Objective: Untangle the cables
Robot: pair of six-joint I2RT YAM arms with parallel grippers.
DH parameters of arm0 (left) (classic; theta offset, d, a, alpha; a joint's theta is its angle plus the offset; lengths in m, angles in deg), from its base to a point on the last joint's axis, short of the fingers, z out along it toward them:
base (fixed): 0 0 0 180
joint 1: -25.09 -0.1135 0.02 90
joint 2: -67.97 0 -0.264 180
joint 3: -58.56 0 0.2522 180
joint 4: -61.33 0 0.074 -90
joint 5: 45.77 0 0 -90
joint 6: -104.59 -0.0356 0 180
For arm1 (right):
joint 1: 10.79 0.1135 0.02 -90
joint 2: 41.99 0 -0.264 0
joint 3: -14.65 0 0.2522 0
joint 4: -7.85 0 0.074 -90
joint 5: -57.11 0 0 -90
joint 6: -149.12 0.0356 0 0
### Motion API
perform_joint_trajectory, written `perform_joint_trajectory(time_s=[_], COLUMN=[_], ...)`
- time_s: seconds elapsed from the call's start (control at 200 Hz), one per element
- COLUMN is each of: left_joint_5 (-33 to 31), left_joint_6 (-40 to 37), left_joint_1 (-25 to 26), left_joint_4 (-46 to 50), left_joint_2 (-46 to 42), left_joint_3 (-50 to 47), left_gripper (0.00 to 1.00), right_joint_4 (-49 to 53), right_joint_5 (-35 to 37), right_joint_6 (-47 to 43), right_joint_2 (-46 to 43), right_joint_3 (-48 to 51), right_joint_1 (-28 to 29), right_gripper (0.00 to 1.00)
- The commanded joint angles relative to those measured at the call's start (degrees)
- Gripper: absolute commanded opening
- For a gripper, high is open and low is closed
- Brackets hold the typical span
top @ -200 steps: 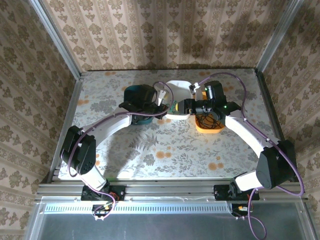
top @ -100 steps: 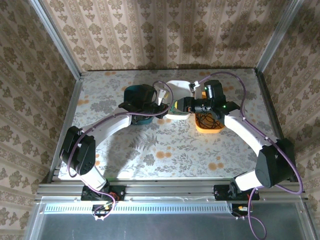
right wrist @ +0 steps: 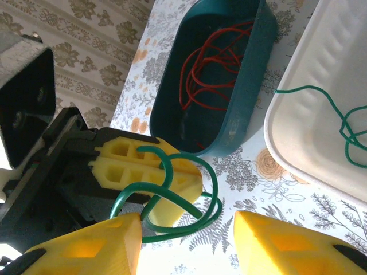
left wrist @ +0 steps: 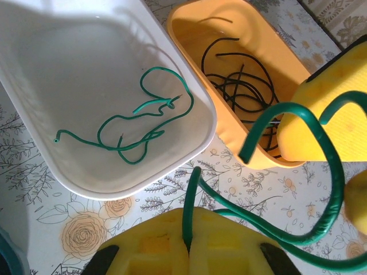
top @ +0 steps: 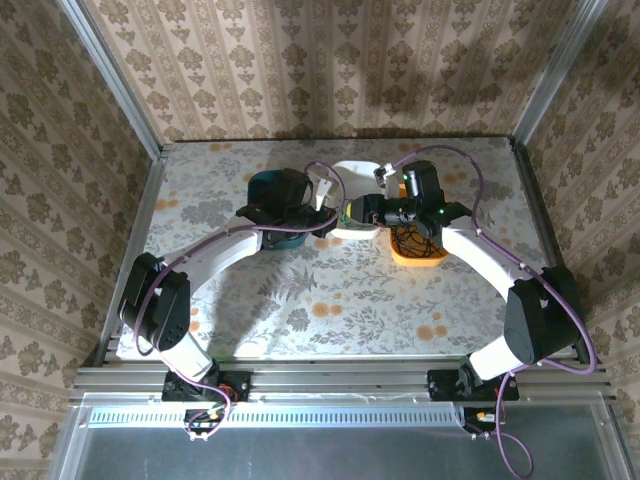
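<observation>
- the green cable (left wrist: 188,206) you are working on hangs in the air over the table (top: 330,300), just near of the white tray (left wrist: 86,69), pinched at one end and curling out in an open loop.
- the left gripper (left wrist: 186,229) is clamped tight on that cable, which rises straight from between its yellow fingers.
- from there the loop runs rightward, and its long axis lies roughly left to right, toward the right gripper (right wrist: 188,229).
- the right gripper's jaws stand apart, with the far bend of the loop at or just inside their gap. they are not pressing on it, so i judge that the right arm is the nearer one to take the loose side.
- both arms reach out and fold inward, wrists turned to face each other close above the near left part of the white tray.
- sorted around them: another green cable (left wrist: 152,105) lies in the white tray, black cables (left wrist: 241,86) in the orange tray (left wrist: 269,34) to the right, and red cables (right wrist: 206,69) in the teal tray (right wrist: 241,114) to the left.
</observation>
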Motion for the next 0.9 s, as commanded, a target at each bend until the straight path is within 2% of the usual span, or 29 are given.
perform_joint_trajectory(time_s=[0.0,0.18,0.8,0.895], left_joint_5=[1.76,1.85,3.21,3.08], left_joint_6=[1.21,1.49,1.23,1.23], left_joint_1=[0.50,0.67,1.04,0.99], left_joint_4=[-1.66,-2.30,-3.41,-3.68], left_joint_2=[-1.13,-1.08,-1.82,-2.07], left_joint_3=[-0.68,-1.11,-2.28,-2.86], left_gripper=[0.00,0.00,0.00,0.00], right_joint_4=[-2.21,-2.16,-7.04,-6.04], right_joint_5=[1.98,4.17,1.76,2.70], right_joint_6=[1.02,1.47,4.02,3.93], right_joint_2=[-0.33,-1.32,1.27,0.98], right_joint_3=[-1.83,-1.62,-2.84,-3.03], right_joint_1=[0.24,-0.20,2.47,2.47], right_gripper=[0.47,0.47,0.44,0.34])
